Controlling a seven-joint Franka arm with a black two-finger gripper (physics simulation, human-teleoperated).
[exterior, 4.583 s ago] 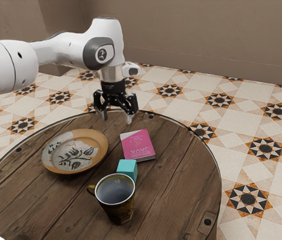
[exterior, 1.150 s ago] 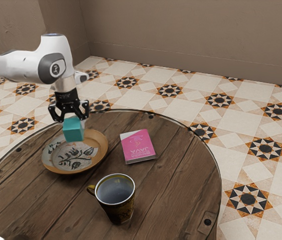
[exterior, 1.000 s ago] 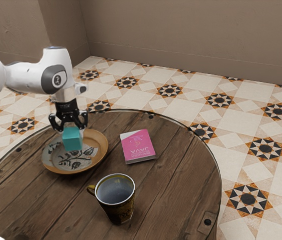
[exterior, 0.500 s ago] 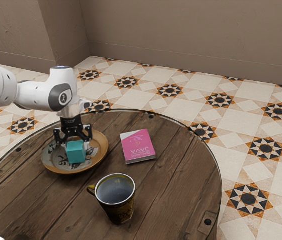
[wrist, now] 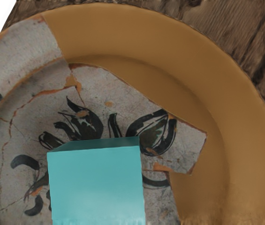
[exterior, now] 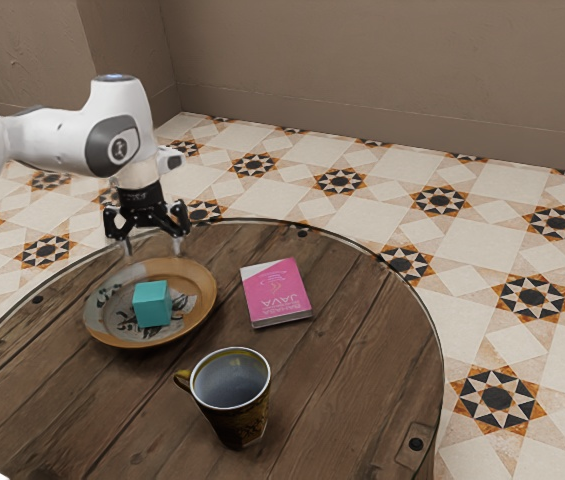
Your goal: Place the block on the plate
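backed by a plain, matte brown wall (exterior: pixel 392 70), with a low skirting band (exterior: pixel 362 126) along its foot and a jutting wall section (exterior: pixel 22 55) at the exterior view's left. paved below with a pale cream and beige tiled floor (exterior: pixel 357 225), patterned in repeated black, white and orange star motifs (exterior: pixel 496 399). furnished with a round table (exterior: pixel 342 380) of dark, weathered brown planks, edged by a thin rim and dotted with dark studs (exterior: pixel 416 444). lit softly and evenly.

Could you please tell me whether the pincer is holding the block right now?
No, the pincer hangs open above the plate, and the block rests on it below.
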